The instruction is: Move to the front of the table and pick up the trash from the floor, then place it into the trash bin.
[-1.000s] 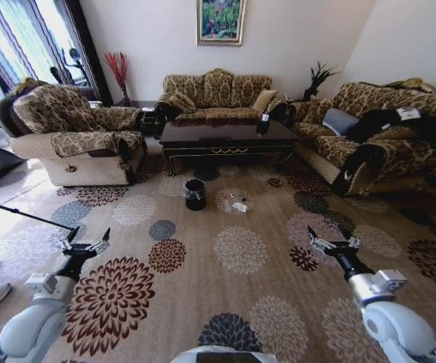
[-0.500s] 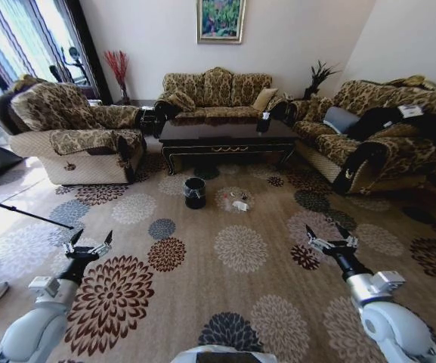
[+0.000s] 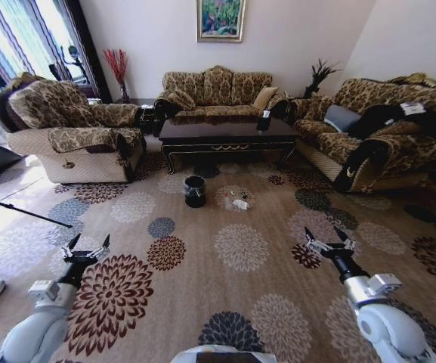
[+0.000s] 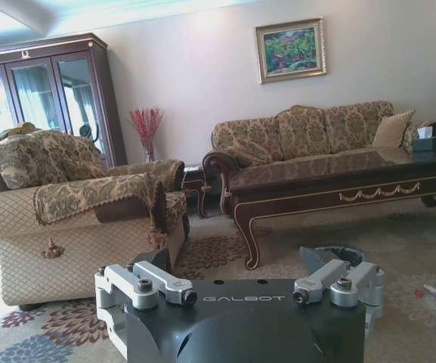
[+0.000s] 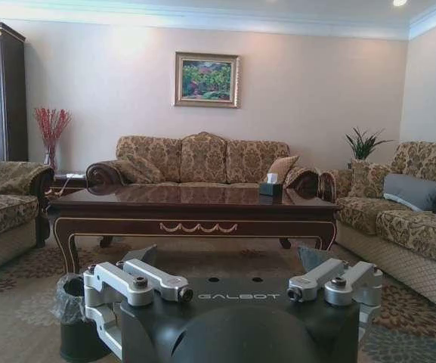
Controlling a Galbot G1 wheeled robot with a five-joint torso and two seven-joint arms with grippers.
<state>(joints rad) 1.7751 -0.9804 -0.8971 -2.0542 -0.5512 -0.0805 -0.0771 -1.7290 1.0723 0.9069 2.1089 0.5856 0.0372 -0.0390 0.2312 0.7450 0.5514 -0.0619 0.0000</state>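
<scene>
Trash: crumpled white paper and clear wrapper with a tiny red bit, lying on the patterned carpet floor just in front of the table, close beside the trash bin. Compared with a second ago, sitting slightly higher in the head view, with sofas and table drifted a little, so camera moved, approach probably continuing, pickup not yet begun. Left gripper and right gripper held low and forward over the carpet, well short of the scraps, fingers spread wide, nothing held. Glossy near-black tabletop, gold trim on the apron, curved carved legs. Small round black bin, thin clear liner folded over the rim. Soft carpet, large flower medallions.
</scene>
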